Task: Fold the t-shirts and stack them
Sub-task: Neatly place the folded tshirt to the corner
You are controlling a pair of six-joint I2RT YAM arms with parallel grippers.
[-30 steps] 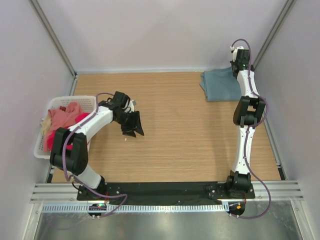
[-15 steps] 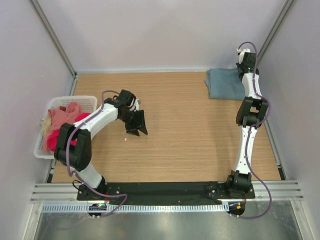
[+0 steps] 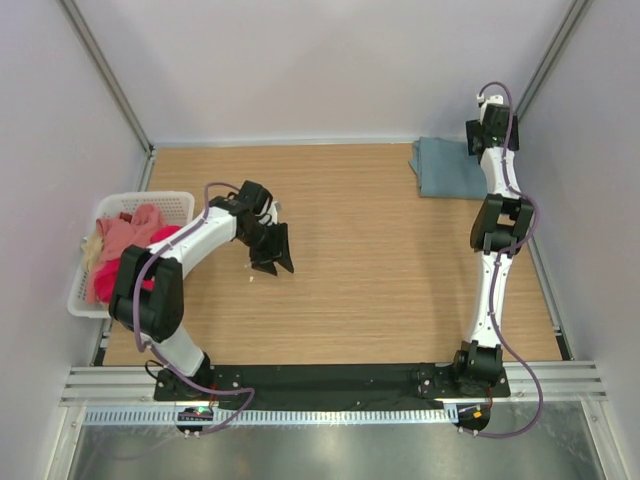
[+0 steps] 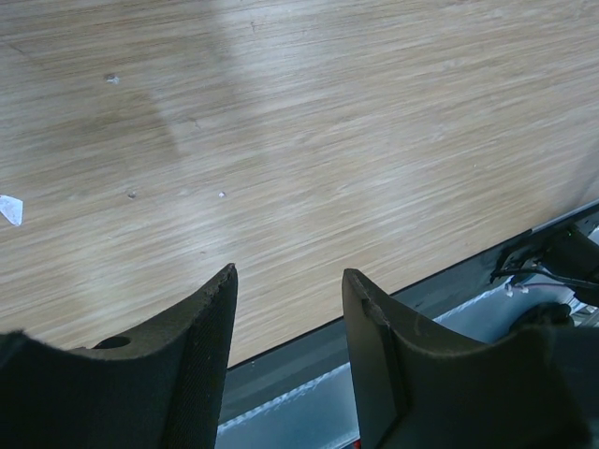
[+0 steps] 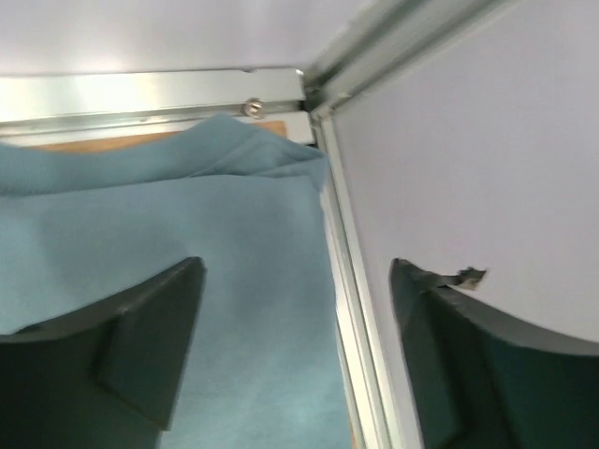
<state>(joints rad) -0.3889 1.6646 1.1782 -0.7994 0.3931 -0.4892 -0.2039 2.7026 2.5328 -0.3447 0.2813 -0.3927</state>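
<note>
Hugging the right rail [image 5: 344, 281] lies the teal t-shirt [image 3: 446, 170].

The grey-teal t-shirt [image 3: 445, 168] lies folded flat in the far right corner of the table [image 3: 380, 270]. A salmon pink t-shirt [image 3: 125, 235], crimson-pink t-shirt [image 3: 163, 237] and cream t-shirt [image 3: 90, 250] lie crumpled together in the white basket [image 3: 178, 198] at left.

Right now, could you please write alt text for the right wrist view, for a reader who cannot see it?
A folded grey-teal t-shirt lies in a corner against a metal frame rail and white wall. The right gripper hangs above it, jaws open and holding nothing.
</note>
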